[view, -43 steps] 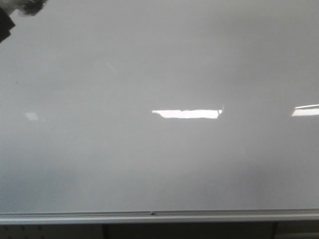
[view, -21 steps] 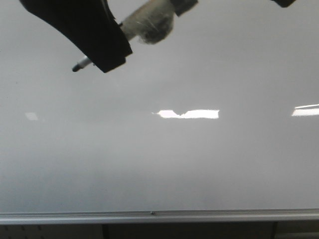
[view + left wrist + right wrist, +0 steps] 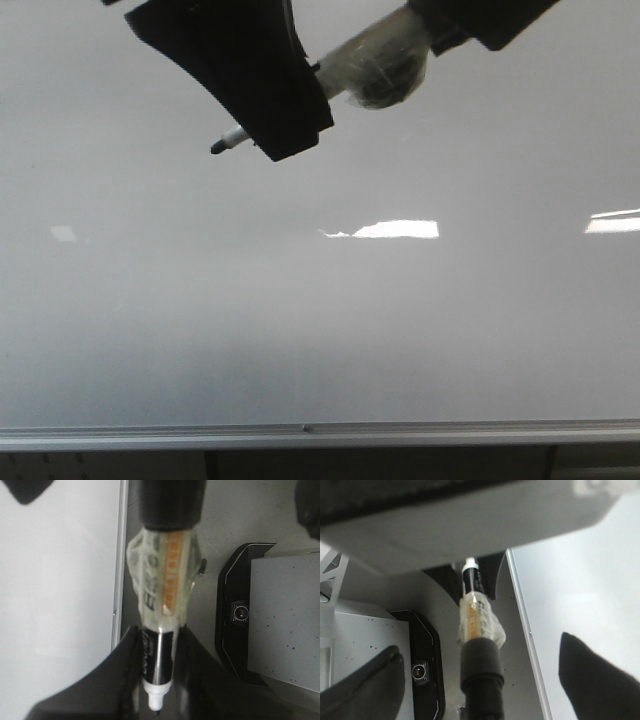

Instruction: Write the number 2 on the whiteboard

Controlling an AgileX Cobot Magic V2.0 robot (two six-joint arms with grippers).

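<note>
Grip first: your left gripper (image 3: pixel 157 690) was clamped on the marker (image 3: pixel 160 595), its two black fingers (image 3: pixel 125 680) pressed against the dark barrel just behind the tip. The taped upper part of the barrel ran back into a black cylinder (image 3: pixel 481 672). That cylinder sat between the jaws of your right gripper (image 3: pixel 480 647), which stood wide apart, neither finger touching it in the wrist view.

In the front view your left arm reached in from the top left. It held the marker slanted, with the marker tip (image 3: pixel 217 148) lowest and pointing left, over the upper part of the whiteboard (image 3: pixel 320 330). I could not tell whether the tip touched the surface.

Below the tip the board lay bare down to the silver rail (image 3: pixel 320 433), broken by a bright reflection (image 3: pixel 395 229) near mid-board and another at the right edge.
</note>
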